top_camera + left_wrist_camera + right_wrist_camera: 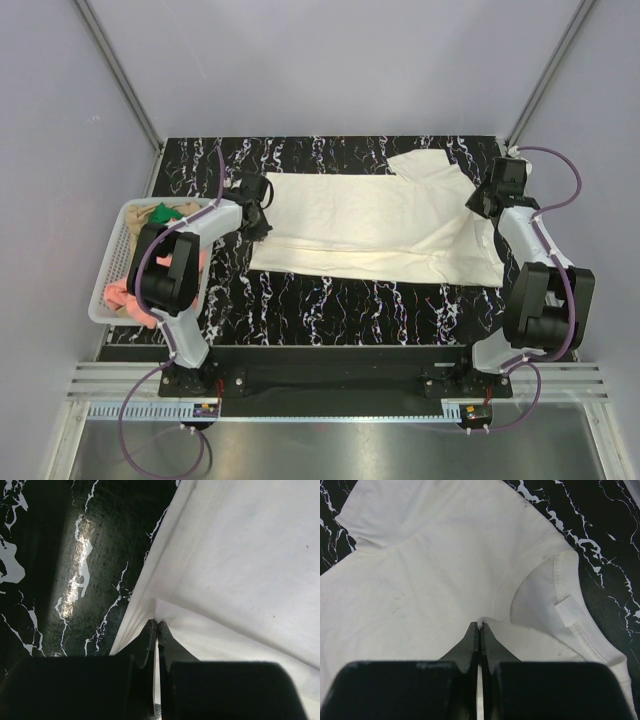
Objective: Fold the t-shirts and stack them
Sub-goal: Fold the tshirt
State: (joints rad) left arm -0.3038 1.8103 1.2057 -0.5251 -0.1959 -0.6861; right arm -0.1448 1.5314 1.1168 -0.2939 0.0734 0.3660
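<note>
L gripper (157, 625) pinched tight on cream t-shirt (370, 225) at its left hem; R gripper (480, 626) clamped on it by collar. Shirt spread mid-table (330, 300). White neck tag (569, 614): txt not legible.

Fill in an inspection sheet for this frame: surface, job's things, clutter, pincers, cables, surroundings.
Surface: black marbled table, its middle covered by cloth.
Job's things: cream-white t-shirt spread flat across the table, collar toward the right arm; salmon-pink shirt and green shirt bunched in the basket.
Clutter: nothing seen apart from the white mesh basket at the table's left edge.
Grippers: left pincer shut on the t-shirt's edge; right pincer shut on cloth beside the collar.
Cables: purple cables loop along both arms, off the cloth.
Surroundings: grey walls and metal frame posts.
</note>
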